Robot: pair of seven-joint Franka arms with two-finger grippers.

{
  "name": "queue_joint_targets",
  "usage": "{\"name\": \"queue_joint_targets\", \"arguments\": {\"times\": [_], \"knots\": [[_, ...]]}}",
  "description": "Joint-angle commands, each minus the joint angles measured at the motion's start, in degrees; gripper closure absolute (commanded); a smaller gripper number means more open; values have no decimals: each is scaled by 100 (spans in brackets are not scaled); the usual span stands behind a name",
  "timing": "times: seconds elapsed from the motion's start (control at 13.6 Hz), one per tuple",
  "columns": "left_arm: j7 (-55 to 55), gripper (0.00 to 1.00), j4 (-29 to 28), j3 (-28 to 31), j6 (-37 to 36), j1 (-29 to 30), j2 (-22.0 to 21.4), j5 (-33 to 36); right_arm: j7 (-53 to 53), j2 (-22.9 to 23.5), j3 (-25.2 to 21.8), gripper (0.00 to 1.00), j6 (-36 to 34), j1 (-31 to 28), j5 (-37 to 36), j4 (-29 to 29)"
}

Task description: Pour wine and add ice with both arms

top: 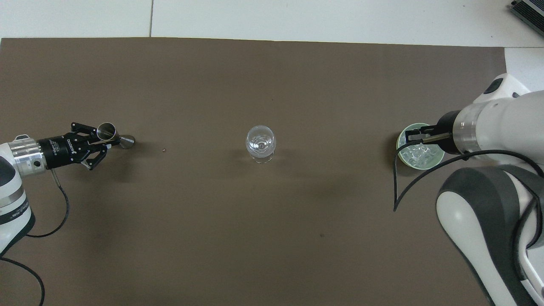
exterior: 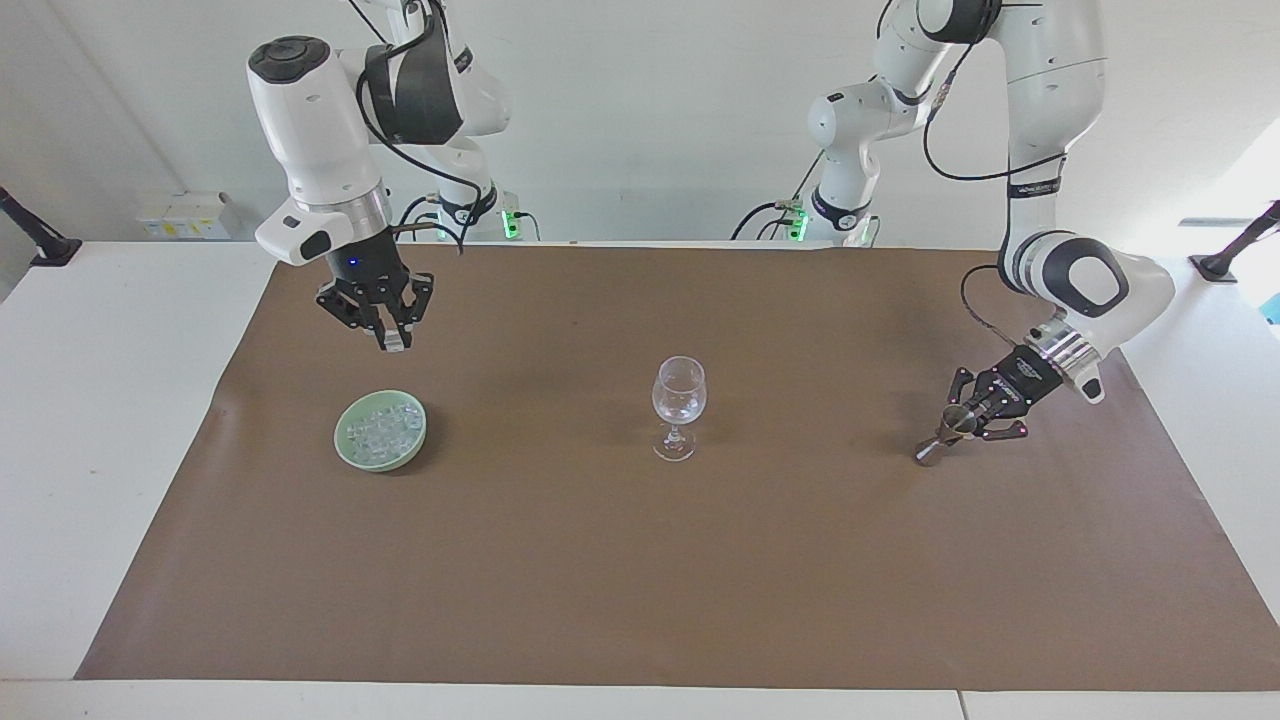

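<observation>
White walls back a pale surface (exterior: 120, 420) covered by a brown mat (exterior: 640, 560). At the frame's centre in both views stands a wine glass (exterior: 679, 405), upright and empty as far as can be seen. At centre left of the facing view sits a green bowl (exterior: 345, 447) with the ice (exterior: 383, 430) heaped in it. The right end effector (exterior: 393, 343) hangs in the air above the mat, up-frame of the bowl, its fingertips closed narrow; something small and pale shows at the tips, probably an ice cube, though that cannot be made out for sure. At centre right of the facing view, the left end effector (exterior: 962, 420) is clamped on a steel jigger (exterior: 940, 439), which leans with its lower cup held above the mat. Judging from this, the task is early: nothing has reached the glass. Pouring from the jigger and dropping ice both remain.
</observation>
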Motion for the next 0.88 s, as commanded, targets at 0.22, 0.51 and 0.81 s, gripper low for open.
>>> {"name": "queue_joint_targets", "arguments": {"times": [0.22, 0.51, 0.81], "knots": [[12, 99, -167, 11, 51, -84, -60, -62, 1438, 597, 701, 100, 520, 588, 610, 685], [415, 78, -228, 20, 60, -75, -78, -62, 2247, 1001, 692, 100, 810, 1275, 593, 1115], [530, 0, -123, 29, 7, -66, -60, 35, 2486, 1451, 692, 100, 1161, 1601, 469, 1390]]}}
